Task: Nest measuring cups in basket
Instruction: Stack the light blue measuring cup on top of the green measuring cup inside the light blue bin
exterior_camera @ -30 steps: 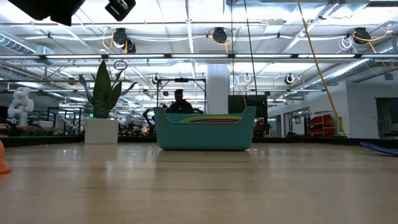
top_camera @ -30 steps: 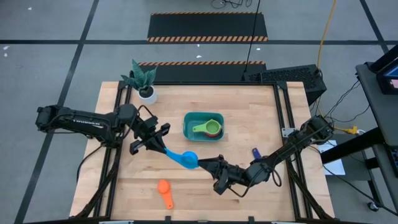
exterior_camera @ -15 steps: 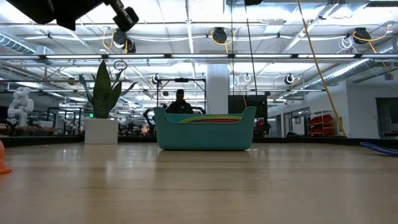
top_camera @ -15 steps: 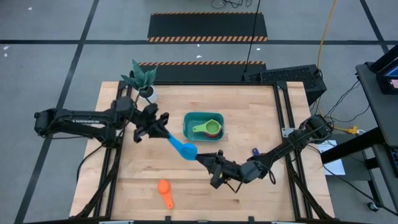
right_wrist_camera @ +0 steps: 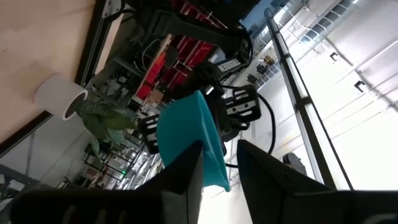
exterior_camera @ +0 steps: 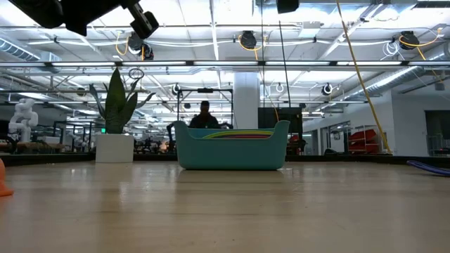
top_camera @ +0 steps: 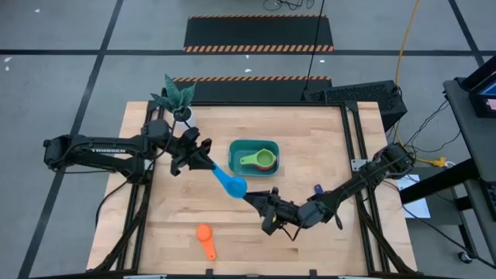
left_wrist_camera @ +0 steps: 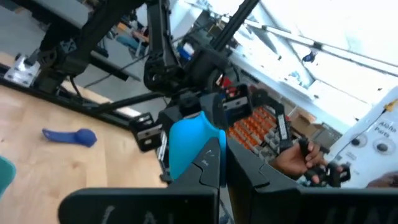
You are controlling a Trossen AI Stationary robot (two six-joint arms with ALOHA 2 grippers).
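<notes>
A light blue measuring cup [top_camera: 231,184] hangs in the air between my two grippers, near the basket's near-left corner. My left gripper [top_camera: 203,163] is shut on its handle. My right gripper [top_camera: 252,198] is part open at its bowl from the opposite side. The teal basket [top_camera: 236,147] stands on the table's middle with green, red and yellow cups [top_camera: 260,161] nested inside. An orange cup [top_camera: 204,239] lies on the table near the front edge. A dark blue cup [top_camera: 318,190] lies on the table to the right. My left gripper pinches the flat handle [left_wrist_camera: 210,163] of the light blue cup between its two fingers, coming about level from the table's left, along the handle. The cup is lifted clear of the table. My right gripper has the bowl's rim [right_wrist_camera: 211,163] between its two fingers, coming about level from the table's near right. The bowl [right_wrist_camera: 185,134] sticks out beyond the fingertips, clear of the table.
A white pot with a green plant [top_camera: 178,101] stands at the far left corner, close behind my left arm. Bare wood lies in front of the basket [exterior_camera: 230,151] and at the near left around the orange cup.
My left gripper has swung toward the table's far edge and rolled a little, still shut on the handle. The light blue cup has gone with it toward the far edge, and my right gripper has stayed part open at the bowl.
</notes>
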